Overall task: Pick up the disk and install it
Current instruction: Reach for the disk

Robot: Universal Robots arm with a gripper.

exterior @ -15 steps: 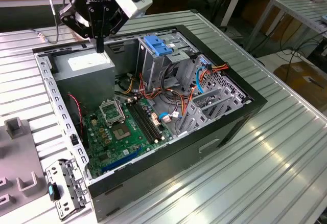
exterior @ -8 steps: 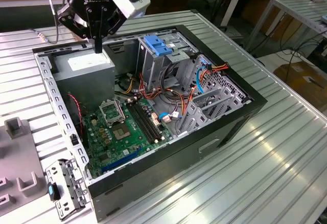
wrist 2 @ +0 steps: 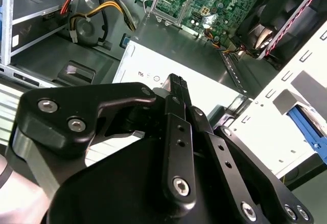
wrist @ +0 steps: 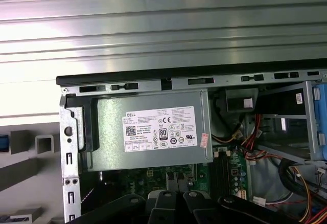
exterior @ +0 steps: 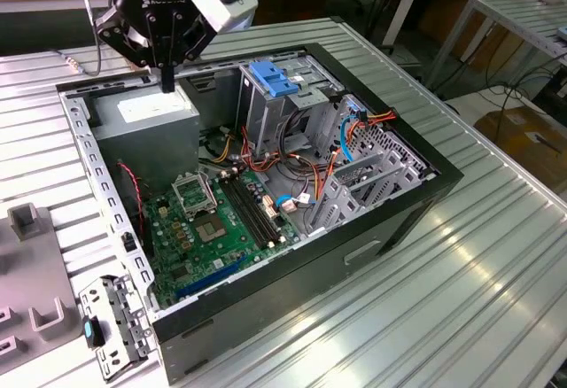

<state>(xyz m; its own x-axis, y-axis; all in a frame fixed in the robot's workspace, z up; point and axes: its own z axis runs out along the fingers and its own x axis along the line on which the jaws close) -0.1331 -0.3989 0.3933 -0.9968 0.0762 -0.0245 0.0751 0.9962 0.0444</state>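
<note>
Hovering at eleven o'clock in the exterior view, over the grey power supply point(exterior: 146, 115) in the far corner of the open computer case point(exterior: 443, 174), the jaws are drawn together with nothing between them. Their fingertips point(exterior: 166, 81) are over the box's white sticker; whether they touch it I cannot tell, and the arm above is cut off by the frame. The disk is hard to make out: in the second wrist view a blue strip point(wrist 2: 308, 128), cut by the frame edge and lying in a pale slotted holder point(wrist 2: 276, 132) just outside the case wall, may be its side rail. Cables hide much of the case floor beside the drive cage with its light-blue cap point(exterior: 273, 78), near twelve o'clock. The case lies on a ribbed metal counter point(exterior: 469, 299), with a small metal bracket point(exterior: 111, 326) at seven o'clock and grey blocks point(exterior: 22, 221) at nine. Behind stand other tables, and a cardboard box point(exterior: 532, 135) sits on the floor at three o'clock. Which way the disk points, and how its long axis runs, cannot be told.
</note>
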